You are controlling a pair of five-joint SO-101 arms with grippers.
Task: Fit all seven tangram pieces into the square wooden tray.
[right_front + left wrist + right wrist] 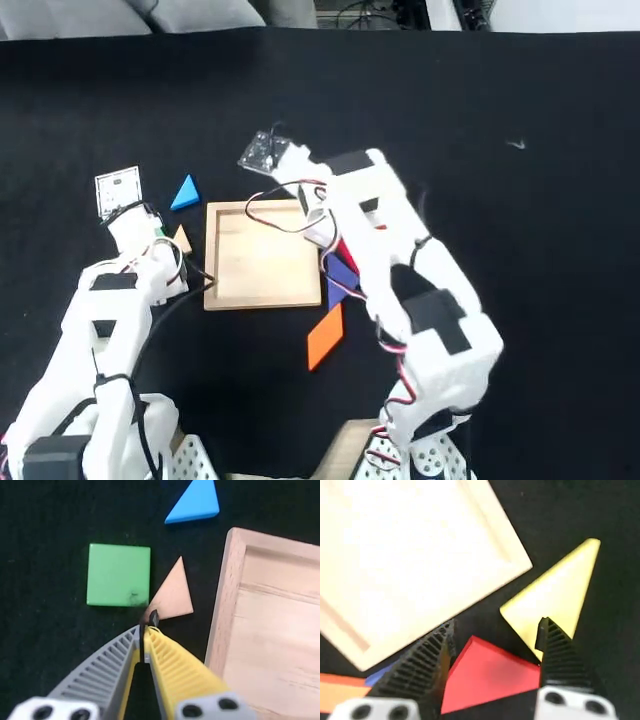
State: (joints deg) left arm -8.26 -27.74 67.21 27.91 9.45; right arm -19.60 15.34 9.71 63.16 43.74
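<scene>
As the square wooden tray [255, 265] holds no piece yet, the task is, in my judgement, at its very beginning, and all seven pieces lie on the black table [520, 250] around it. The right gripper [495, 629] hangs just beside the tray's right edge, with its fingers [427, 665] wide apart and nothing held between them. Under the gap lies the red piece [490, 672], its pointed corner turned toward the tray, so this is probably the piece to be taken next. The yellow triangle [555, 587] lies just beside it, its long axis running away from the tray's corner, and one finger stands partly over it. If the gripper descends as it is, that finger might land on the yellow triangle, so a small shift toward the red piece seems needed. The purple piece [340, 275] and the orange parallelogram [325, 336] lie near, on the same side. On the other side of the tray the left gripper [145, 621] is closed on nothing, its tips touching a corner of the tan triangle [172, 592], which lies between the green square [119, 575] and the tray's rim. The blue triangle [195, 502] lies farther off. For the red piece the right arm is clearly the nearer one.
</scene>
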